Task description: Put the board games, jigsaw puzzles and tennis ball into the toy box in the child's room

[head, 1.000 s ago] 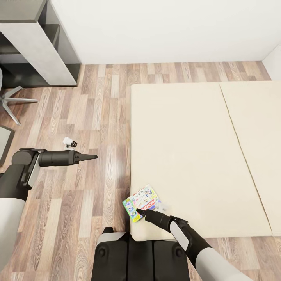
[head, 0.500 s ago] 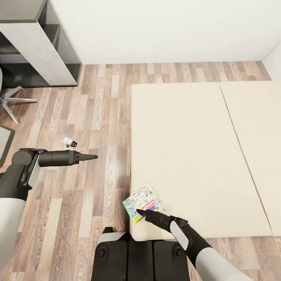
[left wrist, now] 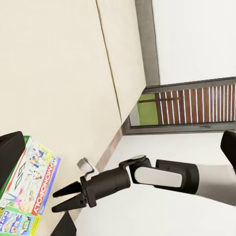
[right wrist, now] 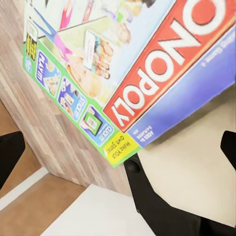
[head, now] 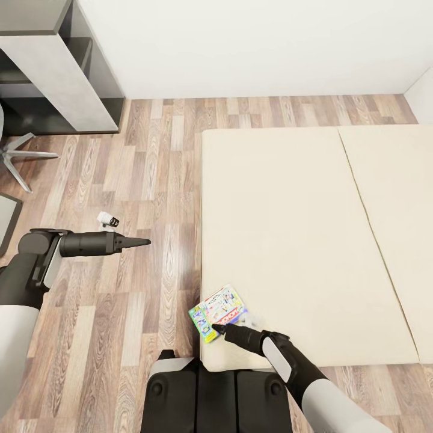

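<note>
The right claw point(head: 216, 328) hovers at the near corner of a board game point(head: 218, 311), its two dark fingers spread wide and holding nothing; the right wrist view shows the fingertips point(right wrist: 11, 152) standing well apart on either side of the box's green-and-yellow corner, with no contact that can be made out. Against the pictures from the second before, the arm has slid only a shade toward the robot and downward, while the box lies exactly where it was, so the pick-up looks to be in its lining-up stage and the game is not yet gripped. The flat box, printed pale green and blue with a red band, rests near the corner of the beige bed point(head: 288, 228), one corner jutting just past the mattress edge over the wood floor point(head: 138, 180). That overhang is probably the easiest place for the fingers to close on the thin lid; a careless nudge could push the box off onto the planks. The left claw point(head: 143, 242) is held out over the floor, well apart from the bed, unchanged from a second ago, its tapered fingers spread wide apart and carrying nothing. A small white camera is mounted on its wrist. A grey desk point(head: 60, 66) stands at the far wall.
</note>
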Robot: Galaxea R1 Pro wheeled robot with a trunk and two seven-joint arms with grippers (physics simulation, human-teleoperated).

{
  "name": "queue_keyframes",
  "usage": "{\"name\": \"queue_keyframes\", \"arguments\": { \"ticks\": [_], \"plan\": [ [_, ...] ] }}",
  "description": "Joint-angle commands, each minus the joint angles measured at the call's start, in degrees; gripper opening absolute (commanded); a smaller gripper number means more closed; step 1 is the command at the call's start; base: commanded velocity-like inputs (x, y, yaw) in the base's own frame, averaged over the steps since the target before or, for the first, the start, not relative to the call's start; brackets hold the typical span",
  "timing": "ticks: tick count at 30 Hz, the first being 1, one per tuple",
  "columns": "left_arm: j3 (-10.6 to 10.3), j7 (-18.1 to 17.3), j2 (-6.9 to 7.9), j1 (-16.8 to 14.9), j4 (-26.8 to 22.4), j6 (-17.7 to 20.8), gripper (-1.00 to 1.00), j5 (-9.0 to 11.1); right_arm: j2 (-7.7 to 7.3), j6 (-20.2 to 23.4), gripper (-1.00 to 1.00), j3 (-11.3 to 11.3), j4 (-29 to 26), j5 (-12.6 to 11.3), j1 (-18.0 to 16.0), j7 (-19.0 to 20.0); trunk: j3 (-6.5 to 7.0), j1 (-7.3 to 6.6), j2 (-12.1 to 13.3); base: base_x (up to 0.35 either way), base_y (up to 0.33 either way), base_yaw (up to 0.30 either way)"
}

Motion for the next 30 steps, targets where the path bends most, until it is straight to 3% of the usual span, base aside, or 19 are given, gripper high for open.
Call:
{"name": "queue_keyframes", "arguments": {
  "ticks": [1,11,20,30],
  "plan": [
    [0.0,-0.2,0.03,0.0,0.0,0.6,1.0,0.0,0.01,0.3,1.0,0.1,-0.3,-0.3,0.0,-0.2,-0.06,0.03,-0.1,0.0,0.0,0.0],
    [0.0,-0.1,0.03,0.0,0.0,0.6,1.0,-0.1,0.11,4.0,1.0,0.1,-3.9,-0.3,-0.1,-1.8,-0.06,0.03,-0.1,0.0,0.0,0.0],
    [0.0,-0.1,0.03,0.0,0.0,0.6,1.0,-0.1,0.11,11.5,1.0,0.1,-14.0,-0.3,0.8,-4.4,-0.06,0.03,-0.1,0.0,0.0,0.0],
    [0.0,0.0,0.03,0.0,0.0,0.6,1.0,-0.1,-0.5,13.7,1.0,0.2,-20.1,-0.4,1.5,-4.0,-0.06,0.03,-0.1,0.0,0.0,0.0]
  ]
}}
